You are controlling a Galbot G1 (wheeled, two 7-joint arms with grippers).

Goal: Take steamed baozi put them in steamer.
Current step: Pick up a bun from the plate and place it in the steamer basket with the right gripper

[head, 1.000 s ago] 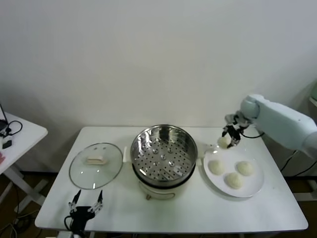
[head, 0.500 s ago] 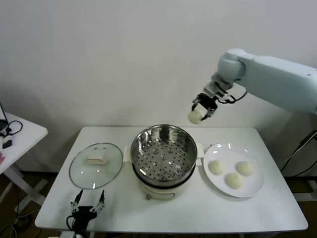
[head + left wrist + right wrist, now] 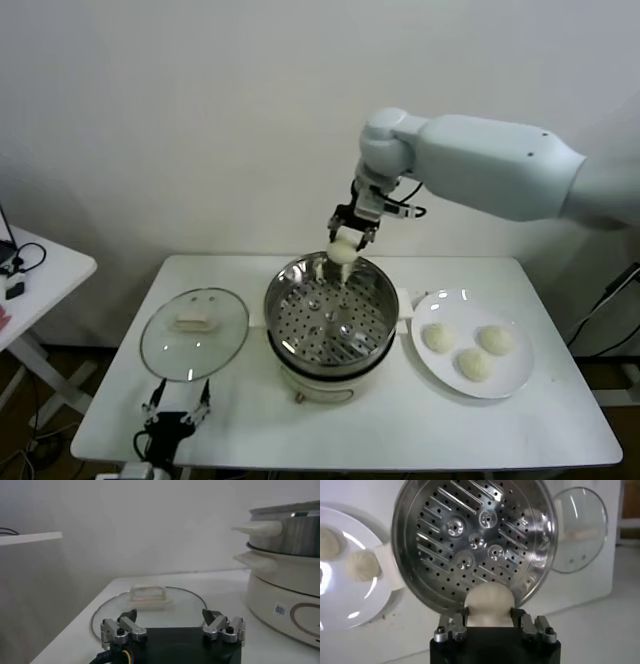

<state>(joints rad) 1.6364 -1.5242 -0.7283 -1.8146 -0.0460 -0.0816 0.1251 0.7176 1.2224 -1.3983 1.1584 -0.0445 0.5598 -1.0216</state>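
The right claw (image 3: 343, 240) grips a baozi (image 3: 342, 251) above the steamer (image 3: 330, 310), poised to lower it in. The left claw (image 3: 176, 412) waits open near the table (image 3: 420, 420) edge.

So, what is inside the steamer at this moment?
The steamer holds nothing: only its bare perforated floor shows. One baozi hangs above its far rim, clamped in the right gripper. The near inner wall is hidden by the rim.
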